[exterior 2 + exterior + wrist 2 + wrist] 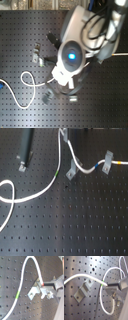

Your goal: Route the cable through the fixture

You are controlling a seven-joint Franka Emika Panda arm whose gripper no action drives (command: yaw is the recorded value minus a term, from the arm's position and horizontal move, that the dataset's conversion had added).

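In the first exterior view, the white cable [47,187] loops at lower left, then climbs rightward past two metal clips [71,171] on the black perforated board [75,223]. The gripper [44,287] pinches the cable beside a clip in the second wrist view.

Seen from above in the second exterior view: arm [75,31] reaching over the board, bulky white wrist housing with a round blue light [71,55] on top, black hoses [97,30] looped beside the upper links. Gripper hidden beneath that housing there.

In the second wrist view: gripper [45,285] low over the board, dark grey finger [55,284] running in from the edge, tip pinched on the cable [37,268]. In the first wrist view: same grey finger [119,284] tapering to its tip, meeting the cable well past the green mark. Opposite finger not clearly made out in either wrist view.
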